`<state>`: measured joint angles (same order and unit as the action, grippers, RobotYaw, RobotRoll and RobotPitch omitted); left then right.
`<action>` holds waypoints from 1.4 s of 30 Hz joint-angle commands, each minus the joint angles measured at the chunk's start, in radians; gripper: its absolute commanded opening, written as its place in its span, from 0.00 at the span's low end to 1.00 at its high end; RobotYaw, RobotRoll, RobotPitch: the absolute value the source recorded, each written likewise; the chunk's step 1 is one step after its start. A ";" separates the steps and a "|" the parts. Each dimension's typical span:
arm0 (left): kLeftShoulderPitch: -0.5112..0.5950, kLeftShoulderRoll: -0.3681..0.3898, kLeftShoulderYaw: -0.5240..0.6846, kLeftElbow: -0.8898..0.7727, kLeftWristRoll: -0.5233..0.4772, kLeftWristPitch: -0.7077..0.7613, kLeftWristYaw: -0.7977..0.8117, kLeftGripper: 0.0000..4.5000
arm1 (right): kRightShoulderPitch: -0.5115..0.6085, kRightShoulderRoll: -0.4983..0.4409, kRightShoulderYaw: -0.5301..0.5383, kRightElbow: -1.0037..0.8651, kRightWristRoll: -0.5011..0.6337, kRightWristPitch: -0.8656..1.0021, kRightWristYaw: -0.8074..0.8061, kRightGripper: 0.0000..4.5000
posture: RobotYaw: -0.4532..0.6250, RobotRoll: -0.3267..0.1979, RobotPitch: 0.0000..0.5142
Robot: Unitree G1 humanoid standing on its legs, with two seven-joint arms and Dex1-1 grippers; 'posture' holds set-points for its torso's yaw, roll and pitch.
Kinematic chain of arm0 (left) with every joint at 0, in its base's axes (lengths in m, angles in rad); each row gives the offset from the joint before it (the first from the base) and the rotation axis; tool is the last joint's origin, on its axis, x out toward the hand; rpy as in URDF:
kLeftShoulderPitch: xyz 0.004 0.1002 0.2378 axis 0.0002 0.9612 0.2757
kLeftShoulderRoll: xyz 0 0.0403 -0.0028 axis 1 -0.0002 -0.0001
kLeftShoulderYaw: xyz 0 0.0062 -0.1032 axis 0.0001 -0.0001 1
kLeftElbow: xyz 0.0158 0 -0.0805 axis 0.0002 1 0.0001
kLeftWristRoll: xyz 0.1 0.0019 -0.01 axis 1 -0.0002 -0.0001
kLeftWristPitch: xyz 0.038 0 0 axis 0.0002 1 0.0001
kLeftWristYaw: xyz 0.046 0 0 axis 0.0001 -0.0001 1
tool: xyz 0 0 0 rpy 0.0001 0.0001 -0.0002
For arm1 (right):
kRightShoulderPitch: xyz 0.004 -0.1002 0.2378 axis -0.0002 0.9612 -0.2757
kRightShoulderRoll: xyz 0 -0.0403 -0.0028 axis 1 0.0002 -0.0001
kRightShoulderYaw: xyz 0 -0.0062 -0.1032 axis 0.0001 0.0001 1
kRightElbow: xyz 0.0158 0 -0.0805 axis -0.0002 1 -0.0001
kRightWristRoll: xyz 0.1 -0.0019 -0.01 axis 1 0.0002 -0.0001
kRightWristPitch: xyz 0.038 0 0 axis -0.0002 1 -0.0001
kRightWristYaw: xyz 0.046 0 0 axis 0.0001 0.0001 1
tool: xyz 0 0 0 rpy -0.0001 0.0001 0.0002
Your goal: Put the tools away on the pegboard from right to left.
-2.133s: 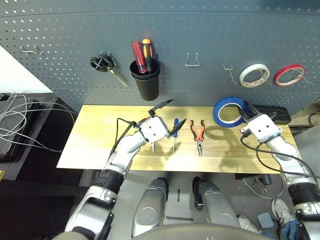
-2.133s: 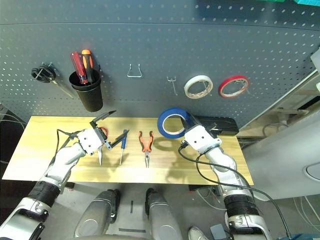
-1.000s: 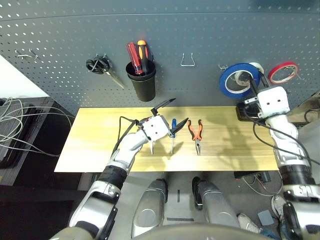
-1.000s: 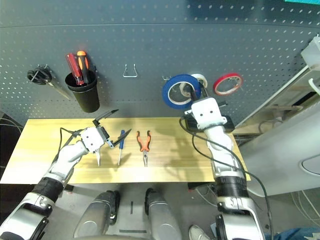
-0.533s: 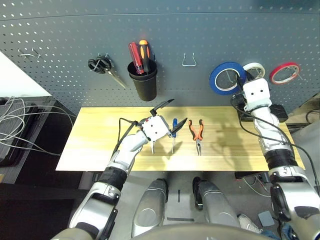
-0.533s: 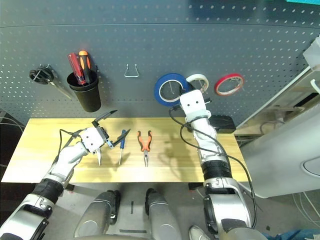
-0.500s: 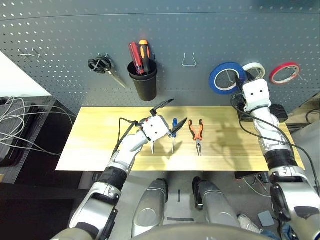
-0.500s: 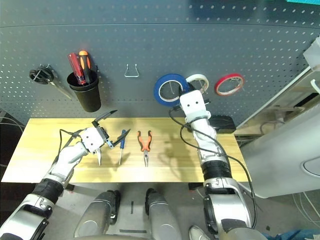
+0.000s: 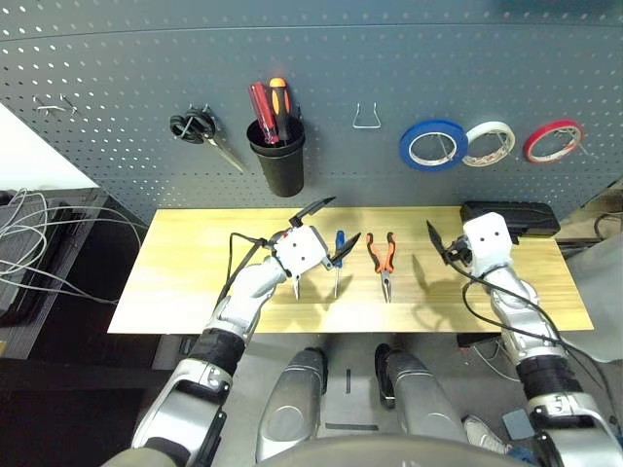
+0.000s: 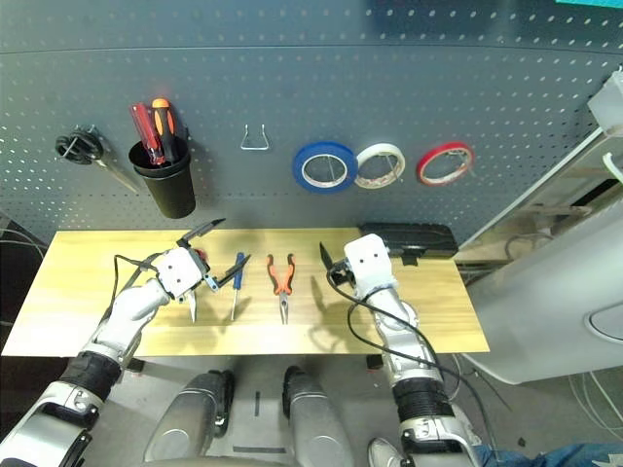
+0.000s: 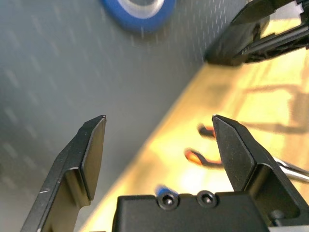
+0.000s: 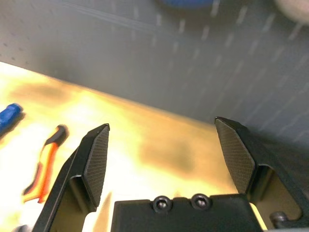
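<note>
My right gripper (image 10: 333, 265) is back down over the table (image 9: 195, 282) with its fingers spread wide and nothing between them; half a second ago it was up at the pegboard (image 9: 409, 68) with the blue tape roll (image 9: 432, 145) in its grasp. My left gripper (image 9: 325, 230) hovers where it was, fingers apart and empty, above the red-handled scissors (image 9: 295, 282), which it partly hides.

Just right of that lie the blue-handled screwdriver (image 9: 338, 255) and the orange-and-black pliers (image 9: 384, 255), both flat on the wood, close together but not touching, with the pliers nearest my right gripper.

Farther back, the blue roll now hangs on its hook, just left of the white tape ring (image 9: 488, 143) and the red tape ring (image 9: 554, 140). So I judge the first, rightmost tool is put away, three are left, and the pliers come next; the bare wire hook (image 9: 366, 118) above them looks like their place.

The table is pale wood with a black box (image 9: 511, 216) at its back right edge. On the board's left hang black-handled scissors (image 9: 201, 130) and a black cup (image 9: 278, 163) holding two screwdrivers. Cables (image 9: 39, 253) trail over dark furniture at the far left.
</note>
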<state>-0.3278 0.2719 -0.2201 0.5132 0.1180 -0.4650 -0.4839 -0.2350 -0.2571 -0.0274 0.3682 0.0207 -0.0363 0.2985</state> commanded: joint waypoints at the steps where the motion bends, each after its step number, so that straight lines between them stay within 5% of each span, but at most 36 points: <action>1: 0.018 0.015 -0.032 0.025 0.031 0.108 -0.039 1.00 | -0.050 0.022 -0.023 0.012 0.058 0.155 0.011 0.99 | 0.51 0.62 0.35; 16: 0.047 0.037 -0.044 -0.016 0.069 0.258 -0.027 1.00 | -0.210 0.142 -0.020 0.054 0.154 0.660 0.005 0.99 | 0.56 0.62 0.36; 42: 0.107 0.054 -0.031 -0.080 0.067 0.274 -0.002 1.00 | -0.285 0.219 -0.052 0.323 0.109 0.737 -0.202 0.99 | 0.62 0.62 0.36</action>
<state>-0.2458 0.3190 -0.2551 0.4403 0.1866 -0.2000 -0.4876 -0.5280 -0.0375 -0.0644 0.6586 0.1374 0.6912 0.1183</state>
